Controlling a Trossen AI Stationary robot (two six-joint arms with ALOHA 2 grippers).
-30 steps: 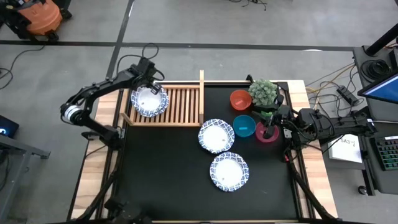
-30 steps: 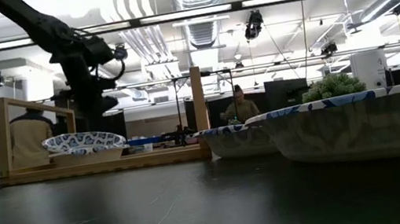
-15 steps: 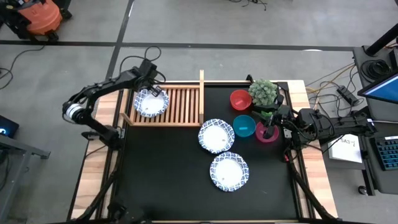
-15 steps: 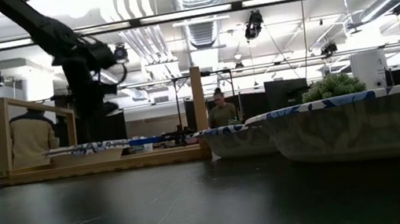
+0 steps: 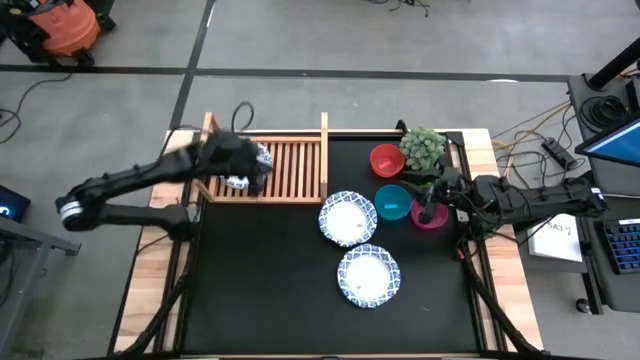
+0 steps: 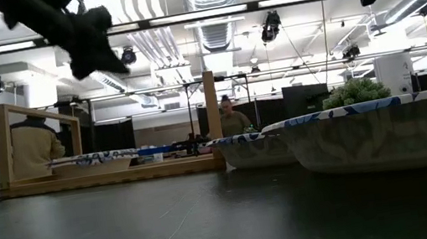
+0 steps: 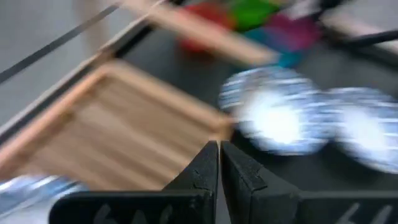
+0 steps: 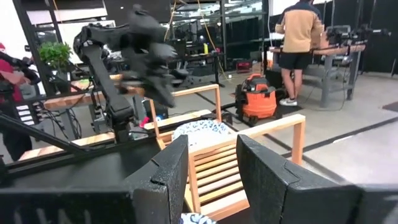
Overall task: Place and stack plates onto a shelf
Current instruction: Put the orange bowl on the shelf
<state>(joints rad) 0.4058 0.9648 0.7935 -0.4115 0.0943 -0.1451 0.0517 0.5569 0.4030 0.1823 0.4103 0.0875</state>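
Observation:
One blue-rimmed plate lies flat on the wooden slatted shelf, at its left end; the left arm covers most of the plate in the high view. Two more plates rest on the black table. A fourth I cannot tell apart. My left gripper hangs shut, well above the shelf's plate, touching nothing; its fingertips point over the shelf toward the table's plates. My right gripper waits open at the table's right edge, facing the shelf.
A red bowl, a teal bowl and a pink bowl stand right of the plates, with a potted plant at the far right corner. The shelf's upright posts rise beside the plate. People stand in the room beyond the table.
The plate, held tilted over the shelf's left end a second ago, has settled flat on the slats. My left gripper has let go of it and risen high above the shelf, turning toward the plates on the table.

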